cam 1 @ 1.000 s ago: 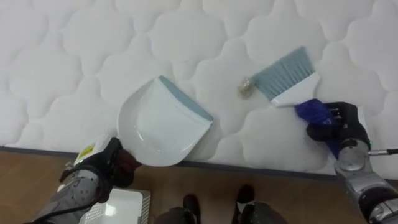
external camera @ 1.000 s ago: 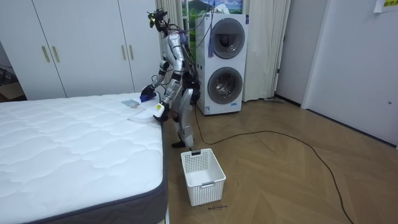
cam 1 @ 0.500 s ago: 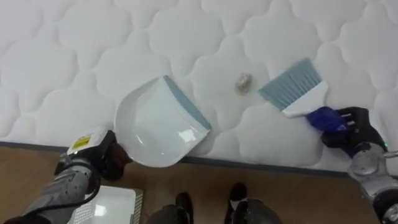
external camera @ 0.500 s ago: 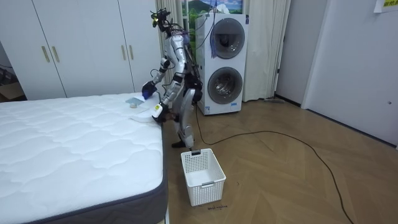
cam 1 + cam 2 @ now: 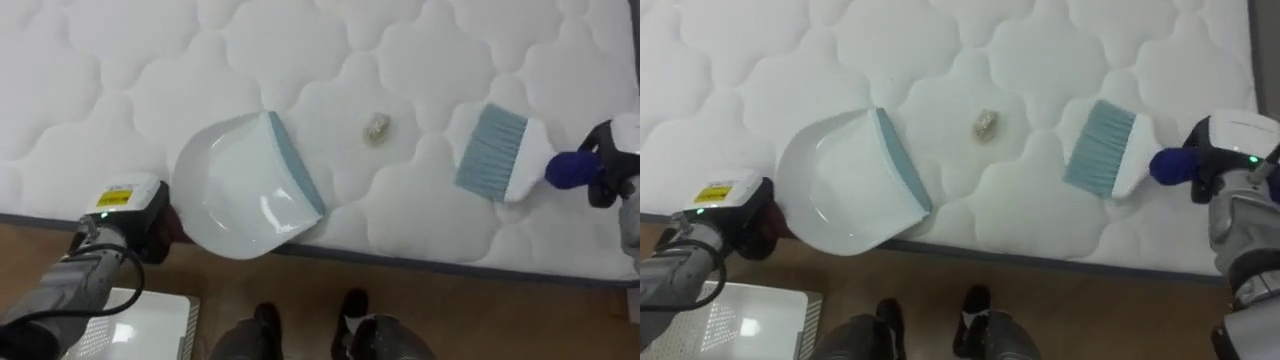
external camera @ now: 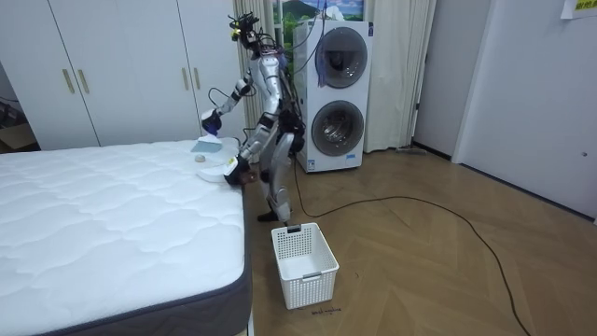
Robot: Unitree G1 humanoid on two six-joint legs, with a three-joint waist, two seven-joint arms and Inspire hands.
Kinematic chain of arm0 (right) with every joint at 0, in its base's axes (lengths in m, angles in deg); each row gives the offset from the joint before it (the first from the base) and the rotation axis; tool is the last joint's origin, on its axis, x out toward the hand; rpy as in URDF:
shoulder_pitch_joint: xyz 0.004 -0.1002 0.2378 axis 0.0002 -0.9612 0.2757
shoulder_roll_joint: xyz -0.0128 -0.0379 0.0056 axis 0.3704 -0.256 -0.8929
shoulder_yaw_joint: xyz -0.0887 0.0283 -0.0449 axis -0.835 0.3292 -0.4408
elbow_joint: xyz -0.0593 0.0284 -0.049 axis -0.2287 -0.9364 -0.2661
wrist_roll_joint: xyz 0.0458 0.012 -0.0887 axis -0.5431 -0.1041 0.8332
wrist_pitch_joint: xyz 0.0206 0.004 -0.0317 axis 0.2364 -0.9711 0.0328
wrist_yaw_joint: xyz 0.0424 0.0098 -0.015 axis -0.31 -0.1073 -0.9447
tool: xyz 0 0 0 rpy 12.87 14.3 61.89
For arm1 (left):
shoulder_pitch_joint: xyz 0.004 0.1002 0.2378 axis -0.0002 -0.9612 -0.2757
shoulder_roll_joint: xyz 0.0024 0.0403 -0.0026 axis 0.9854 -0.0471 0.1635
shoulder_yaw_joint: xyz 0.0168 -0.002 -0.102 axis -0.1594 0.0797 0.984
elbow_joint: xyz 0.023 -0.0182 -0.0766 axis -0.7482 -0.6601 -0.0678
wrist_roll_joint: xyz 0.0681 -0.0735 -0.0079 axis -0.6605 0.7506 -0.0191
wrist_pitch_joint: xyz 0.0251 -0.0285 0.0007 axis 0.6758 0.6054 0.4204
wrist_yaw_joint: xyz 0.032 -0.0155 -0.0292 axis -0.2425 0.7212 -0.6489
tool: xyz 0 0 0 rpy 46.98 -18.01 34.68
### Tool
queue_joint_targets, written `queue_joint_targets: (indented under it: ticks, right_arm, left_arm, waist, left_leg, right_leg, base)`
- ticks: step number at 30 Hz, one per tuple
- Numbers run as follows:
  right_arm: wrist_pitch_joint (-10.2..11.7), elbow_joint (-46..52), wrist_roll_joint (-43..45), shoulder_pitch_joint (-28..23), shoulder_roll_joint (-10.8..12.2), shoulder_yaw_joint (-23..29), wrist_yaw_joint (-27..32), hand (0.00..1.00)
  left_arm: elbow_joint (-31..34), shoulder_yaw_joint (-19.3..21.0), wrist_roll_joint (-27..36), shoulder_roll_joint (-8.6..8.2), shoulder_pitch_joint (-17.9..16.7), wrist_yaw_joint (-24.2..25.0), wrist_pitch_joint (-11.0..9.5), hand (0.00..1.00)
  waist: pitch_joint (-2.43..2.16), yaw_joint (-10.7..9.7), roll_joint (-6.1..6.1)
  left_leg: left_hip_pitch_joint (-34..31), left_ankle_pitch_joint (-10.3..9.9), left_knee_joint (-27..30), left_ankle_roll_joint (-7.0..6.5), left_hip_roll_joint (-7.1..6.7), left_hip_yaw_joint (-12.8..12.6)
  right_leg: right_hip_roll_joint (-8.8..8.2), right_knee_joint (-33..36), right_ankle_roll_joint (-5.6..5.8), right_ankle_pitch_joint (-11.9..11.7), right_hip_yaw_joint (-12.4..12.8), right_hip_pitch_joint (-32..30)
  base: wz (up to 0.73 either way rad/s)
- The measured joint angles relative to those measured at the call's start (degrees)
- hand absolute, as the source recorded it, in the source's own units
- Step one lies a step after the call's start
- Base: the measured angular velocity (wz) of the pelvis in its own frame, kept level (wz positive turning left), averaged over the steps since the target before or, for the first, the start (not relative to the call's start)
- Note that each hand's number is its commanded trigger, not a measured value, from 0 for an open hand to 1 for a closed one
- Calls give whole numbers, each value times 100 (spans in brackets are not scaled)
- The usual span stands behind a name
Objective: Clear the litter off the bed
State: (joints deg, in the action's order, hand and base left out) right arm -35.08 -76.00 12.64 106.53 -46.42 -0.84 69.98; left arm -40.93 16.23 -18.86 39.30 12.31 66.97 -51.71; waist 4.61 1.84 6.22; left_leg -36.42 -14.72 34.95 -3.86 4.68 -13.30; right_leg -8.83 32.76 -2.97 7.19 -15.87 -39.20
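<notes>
Left eye view, looking down on the white quilted bed (image 5: 120, 90) at its near edge. A small crumpled scrap (image 5: 376, 126) lies on the mattress between two tools. To its left is a white dustpan (image 5: 240, 190), blue-grey lip facing the scrap and near it but not touching. The left hand (image 5: 150, 225) has its fingers closed on the dustpan's handle, over the bed's edge. To the right, well apart from the scrap, a brush (image 5: 495, 152) points its bristles toward it. The right hand (image 5: 612, 160) has its fingers wrapped round the blue handle. Sweeping looks like the step in hand, with the scrap not yet collected. Next, the brush likely needs drawing leftward, pushing the scrap onto the pan's lip. A white basket (image 6: 303, 263) stands on the floor nearby.
</notes>
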Motion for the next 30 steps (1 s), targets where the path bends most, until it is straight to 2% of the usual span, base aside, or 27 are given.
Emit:
queue_joint_targets:
  ticks: [4,8,12,16,20,30]
  right_arm:
    - [-165,532,988,111,-217,-216,6,100]
    - [-306,958,1748,174,-225,-353,14,100]
    - [-381,1252,2321,192,-226,-489,-6,100]
    - [-500,1486,2648,198,-220,-623,-60,100]
    - [-519,1657,2908,198,-203,-631,-66,100]
    - [-636,1754,2925,217,86,-647,7,100]
  left_arm:
    - [-5,14,-342,17,101,-30,37,100]
    - [1,15,-481,19,102,-101,67,100]
    - [-21,28,-483,23,102,-149,74,100]
    - [-45,30,-481,27,105,-145,79,100]
    - [-85,49,-478,26,112,-139,80,100]
    - [-134,42,-467,-26,87,-54,270,100]
  waist:
    - [13,55,31]
    - [7,109,76]
    - [6,206,129]
    - [7,218,129]
    - [6,215,130]
    - [6,230,156]
  left_leg:
    - [3,-5,47,3,55,-52]
    - [33,0,42,12,75,-64]
    - [28,-15,102,46,178,-61]
    - [27,-19,111,56,218,-59]
    - [34,-16,96,61,229,-65]
    - [249,1,-144,144,262,-44]
  right_leg:
    - [31,-9,-30,-18,3,3]
    - [54,-21,-43,-25,4,17]
    - [159,-140,-79,-66,-18,89]
    - [201,-197,-93,-85,-38,126]
    - [215,-196,-97,-94,-41,143]
    - [325,-524,-111,-165,-122,414]
  base:
    - [-8]
    - [-4]
    - [-7]
    - [0]
    - [0]
    - [0]
